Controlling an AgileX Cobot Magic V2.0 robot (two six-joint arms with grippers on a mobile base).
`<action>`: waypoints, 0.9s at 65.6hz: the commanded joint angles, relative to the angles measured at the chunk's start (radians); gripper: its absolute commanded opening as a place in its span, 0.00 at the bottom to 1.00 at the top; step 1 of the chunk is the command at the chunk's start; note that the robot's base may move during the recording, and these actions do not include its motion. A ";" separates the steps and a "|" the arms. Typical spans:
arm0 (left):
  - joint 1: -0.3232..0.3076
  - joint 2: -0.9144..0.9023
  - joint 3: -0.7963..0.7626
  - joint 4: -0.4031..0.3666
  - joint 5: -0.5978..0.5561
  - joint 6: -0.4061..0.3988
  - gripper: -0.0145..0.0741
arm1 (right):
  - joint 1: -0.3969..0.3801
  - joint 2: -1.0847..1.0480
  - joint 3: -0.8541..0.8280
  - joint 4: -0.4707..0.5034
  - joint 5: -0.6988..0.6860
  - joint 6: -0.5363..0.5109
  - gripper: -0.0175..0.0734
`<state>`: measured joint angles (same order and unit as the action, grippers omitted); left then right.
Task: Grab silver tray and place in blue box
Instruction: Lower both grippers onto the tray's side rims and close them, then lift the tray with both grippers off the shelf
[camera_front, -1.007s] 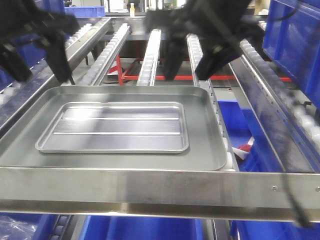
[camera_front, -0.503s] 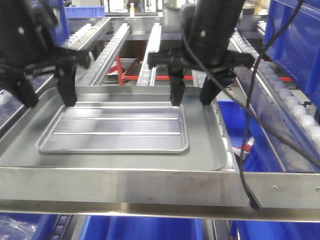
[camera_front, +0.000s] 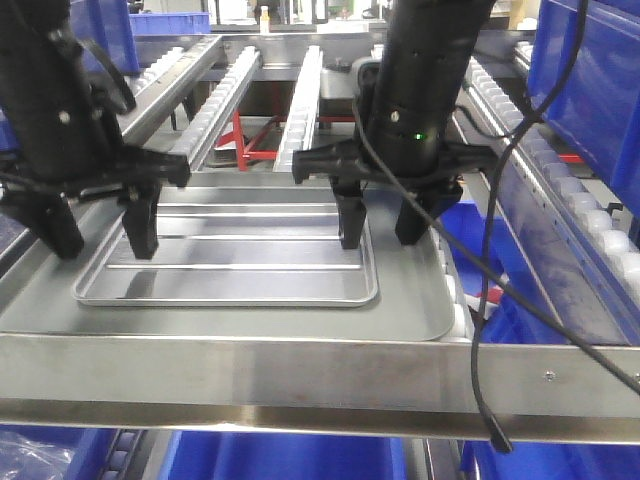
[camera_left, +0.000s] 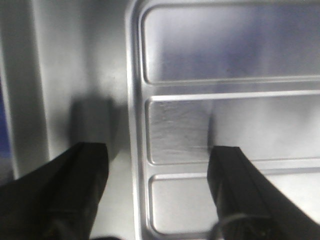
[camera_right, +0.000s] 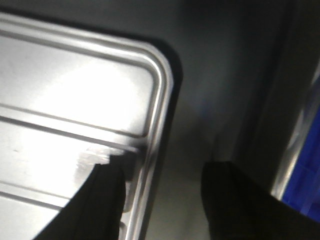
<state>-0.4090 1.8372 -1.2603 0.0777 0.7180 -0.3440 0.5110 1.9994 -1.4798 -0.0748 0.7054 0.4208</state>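
The silver tray (camera_front: 230, 285) is lying inside the grey tray (camera_front: 410, 300), my left hand (camera_front: 98, 238) and right hand (camera_front: 381, 228) straddling its ends, fingers apart.

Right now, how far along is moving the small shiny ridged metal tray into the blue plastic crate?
Done: the open left gripper and right gripper straddle end rims of the shiny ridged tray. In hand: nothing clamped. Left: close, lift it off the dull grey tray, into the blue crate.

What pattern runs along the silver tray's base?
Two lengthwise ridges; the silver tray shows best front-facing.
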 joint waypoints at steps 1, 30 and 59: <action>0.002 -0.032 -0.032 0.005 -0.027 -0.011 0.55 | -0.002 -0.042 -0.033 -0.007 -0.037 0.002 0.66; 0.023 -0.024 -0.032 0.005 -0.067 -0.011 0.11 | 0.002 -0.015 -0.033 -0.007 -0.032 0.002 0.24; 0.030 -0.112 -0.063 -0.003 -0.010 -0.011 0.05 | 0.002 -0.127 -0.034 -0.014 0.043 0.002 0.26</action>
<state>-0.3825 1.8268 -1.2730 0.0671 0.7218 -0.3486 0.5146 1.9891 -1.4908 -0.0563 0.7364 0.4390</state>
